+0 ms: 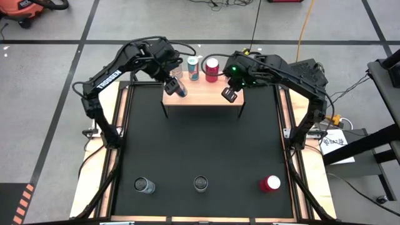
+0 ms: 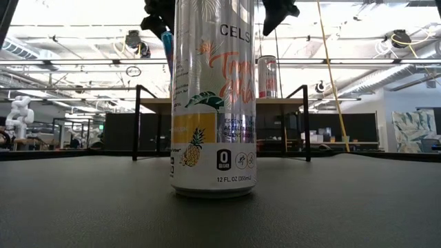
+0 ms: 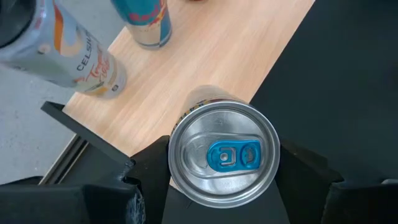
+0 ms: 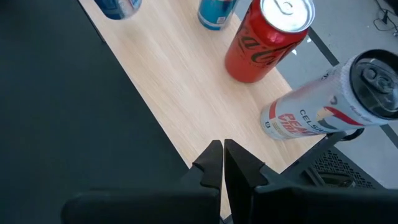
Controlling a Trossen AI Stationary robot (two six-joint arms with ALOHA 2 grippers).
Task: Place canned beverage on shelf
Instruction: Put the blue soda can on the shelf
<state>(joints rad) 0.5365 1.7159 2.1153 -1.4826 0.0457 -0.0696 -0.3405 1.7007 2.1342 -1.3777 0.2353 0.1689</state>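
While it hangs in the left gripper point(image 3: 222, 186), the can point(image 3: 224, 154) with the blue tab sits over the near-left part of the shelf point(image 3: 205, 68), fingers point(image 3: 149, 165) clamped on its sides just below the rim. In the high view that can point(image 1: 180, 89) shows tilted over the board's left end, prob. not yet set down, tho contact w/ the wood can't be read from here.

Handling, as a guess: thin aluminium, smooth and a bit slick, stiff enough if full but dents under a hard squeeze; fairly heavy for its size and tall, so tippy. Best hold is across the round body, high on the wall, axis kept upright before letting go.

On the shelf behind: a teal can point(image 1: 193, 67), a red can point(image 1: 212, 69), and a white can point(image 4: 317, 109), which seems to stand at the back edge. Right gripper point(image 1: 229, 94) hovers over the shelf's right end, jaws pinched together, holding nothing.

On the black mat point(image 1: 200, 144) near the front edge wait three more: a left can point(image 1: 144, 185), a middle can point(image 1: 200, 183), and a red-topped can point(image 1: 270, 184).
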